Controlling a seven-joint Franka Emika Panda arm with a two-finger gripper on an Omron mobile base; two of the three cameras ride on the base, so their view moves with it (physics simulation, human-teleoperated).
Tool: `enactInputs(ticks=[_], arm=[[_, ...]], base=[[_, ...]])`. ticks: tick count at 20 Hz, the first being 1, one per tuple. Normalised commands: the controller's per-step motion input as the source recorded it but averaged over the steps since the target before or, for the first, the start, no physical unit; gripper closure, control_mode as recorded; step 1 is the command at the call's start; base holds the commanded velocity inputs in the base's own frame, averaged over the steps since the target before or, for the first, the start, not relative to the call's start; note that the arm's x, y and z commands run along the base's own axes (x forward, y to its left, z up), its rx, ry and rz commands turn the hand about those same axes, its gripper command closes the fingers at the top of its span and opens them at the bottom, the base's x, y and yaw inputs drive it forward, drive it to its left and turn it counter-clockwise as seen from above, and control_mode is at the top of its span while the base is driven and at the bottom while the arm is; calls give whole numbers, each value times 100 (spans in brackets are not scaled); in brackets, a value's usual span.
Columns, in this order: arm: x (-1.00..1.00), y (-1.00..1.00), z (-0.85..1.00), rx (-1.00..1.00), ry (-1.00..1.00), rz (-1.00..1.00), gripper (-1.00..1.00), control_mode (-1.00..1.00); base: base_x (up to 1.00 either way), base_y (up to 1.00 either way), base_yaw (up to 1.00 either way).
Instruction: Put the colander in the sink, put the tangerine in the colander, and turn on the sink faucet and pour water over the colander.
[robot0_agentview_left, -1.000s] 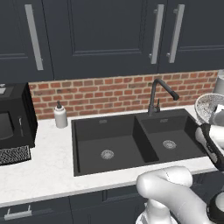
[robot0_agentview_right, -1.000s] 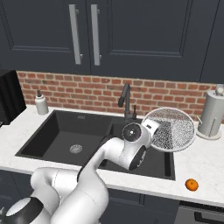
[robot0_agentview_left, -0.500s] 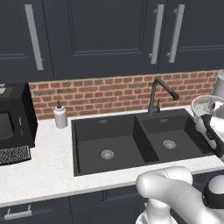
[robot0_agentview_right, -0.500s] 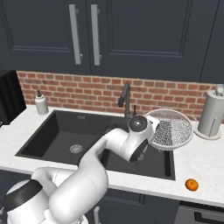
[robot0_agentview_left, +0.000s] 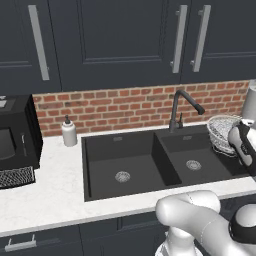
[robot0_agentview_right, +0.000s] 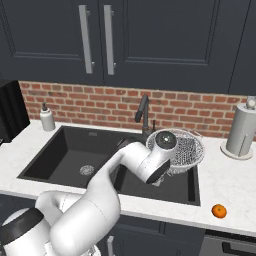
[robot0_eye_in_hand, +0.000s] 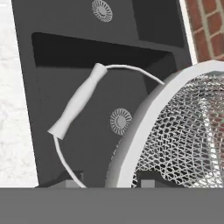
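**Colander in the air over the right basin**

The colander (robot0_agentview_right: 180, 150) hangs above the right-hand basin of the sink (robot0_agentview_right: 75, 145), tilted, its mesh bowl catching the light just in front of the faucet (robot0_agentview_right: 142, 112). The gripper (robot0_eye_in_hand: 107, 180) has it by the rim: in the hand view one dark fingertip sits outside the white rim and the other inside it, against the mesh, so the fingers are clenched on the colander. Its wire handle with the white grip loops out to the side, over the basin and its silver drain.

From the left base view the colander (robot0_agentview_left: 223, 134) sits at the far right, above the sink's (robot0_agentview_left: 100, 150) right edge, with the faucet (robot0_agentview_left: 182, 107) just beside it.

The tangerine (robot0_agentview_right: 218, 211) lies on the white counter (robot0_agentview_right: 225, 175), just right of the sink, near the front edge. A paper towel roll (robot0_agentview_right: 242, 130) stands by the brick wall.
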Motion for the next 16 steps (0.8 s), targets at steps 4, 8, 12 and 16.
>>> enactInputs(ticks=[4, 8, 12, 16], arm=[[1, 38, 0, 0, 14, 22, 100, -100], [9, 27, 0, 0, 16, 13, 100, -100], [0, 1, -6, 0, 3, 0, 100, -100], [2, 0, -30, -2, 0, 0, 100, -100]], base=[[0, 0, 0], [0, 0, 0], [0, 0, 0], [0, 0, 0]])
